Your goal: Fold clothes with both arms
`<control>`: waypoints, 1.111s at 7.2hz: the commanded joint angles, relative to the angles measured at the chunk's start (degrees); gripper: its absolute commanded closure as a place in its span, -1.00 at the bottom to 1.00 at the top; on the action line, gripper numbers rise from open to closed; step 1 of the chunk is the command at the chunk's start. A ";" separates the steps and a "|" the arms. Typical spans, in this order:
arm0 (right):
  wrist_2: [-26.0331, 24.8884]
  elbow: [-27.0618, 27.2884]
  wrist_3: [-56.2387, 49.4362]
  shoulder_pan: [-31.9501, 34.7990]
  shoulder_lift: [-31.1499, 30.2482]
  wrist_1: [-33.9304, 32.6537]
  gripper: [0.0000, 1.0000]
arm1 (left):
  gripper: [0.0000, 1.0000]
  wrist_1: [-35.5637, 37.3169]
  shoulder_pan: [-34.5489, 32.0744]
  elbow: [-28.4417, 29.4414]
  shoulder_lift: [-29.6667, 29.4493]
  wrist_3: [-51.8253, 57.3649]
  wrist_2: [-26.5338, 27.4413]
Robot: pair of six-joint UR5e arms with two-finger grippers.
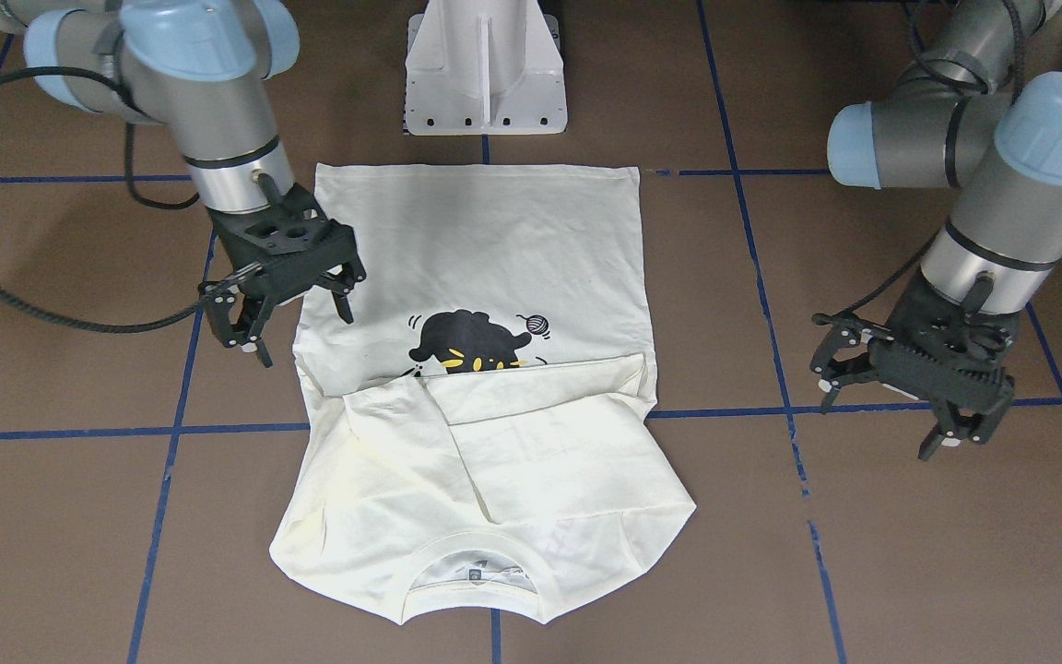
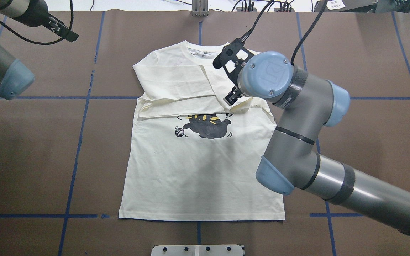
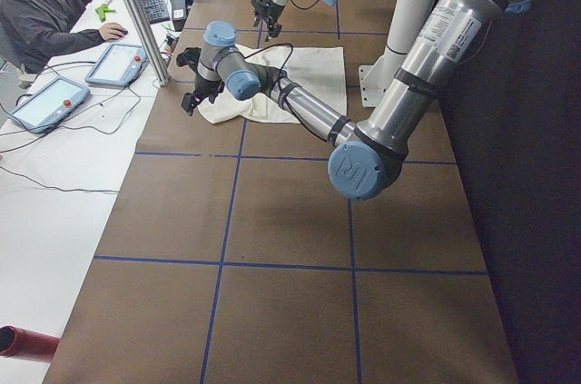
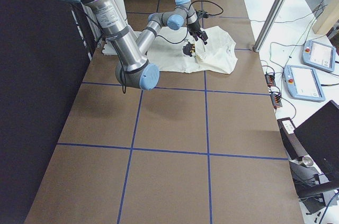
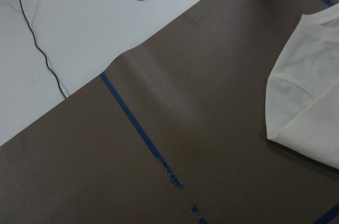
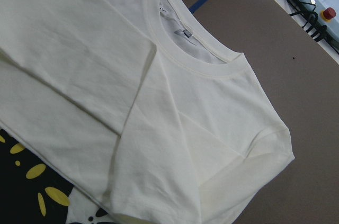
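A: What takes up the most room?

B: The brown surface (image 1: 863, 553), crossed by blue tape lines (image 1: 171, 429), with a white pedestal base (image 1: 485, 74) at the robot's edge.

A: And the arms?

B: The right arm (image 2: 297, 142) reaches far across, bent over the shirt's side. The left arm (image 1: 983, 184) hangs over bare surface, well apart from the cloth.

A: Where is the shirt?

B: The cream-white shirt (image 1: 494, 240) lies flat in the middle of the surface, print side up. Its hem is near the pedestal base and its neck points away from the robot. Both sleeves (image 1: 540, 433) are folded in across the chest.

A: The grippers?

B: The right gripper (image 1: 299, 325) is at the shirt's side edge beside the folded sleeves, fingers spread, nothing between them. I cannot tell whether it touches the cloth. The left gripper (image 1: 881, 415) is also spread and empty, over a tape line.

A: Smaller details?

B: The black cat print (image 1: 466, 337) shows just beyond the sleeve fold, its lower part covered. The collar (image 1: 476, 553) lies open, with a small label (image 1: 475, 574) inside.
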 commanded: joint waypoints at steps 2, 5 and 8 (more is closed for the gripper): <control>-10.68 -7.62 -1.86 -5.40 2.56 0.23 -0.70 | -1.00 -0.08 -0.35 -0.02 0.24 -0.29 -2.31; -18.25 -14.31 -3.80 -9.00 2.56 6.29 -0.54 | -1.00 -0.16 -0.35 -0.02 0.85 -0.29 -2.31; -20.29 -15.28 -5.39 -9.71 2.47 6.30 -0.30 | -1.00 -0.16 -0.35 -0.02 1.03 -0.37 -2.31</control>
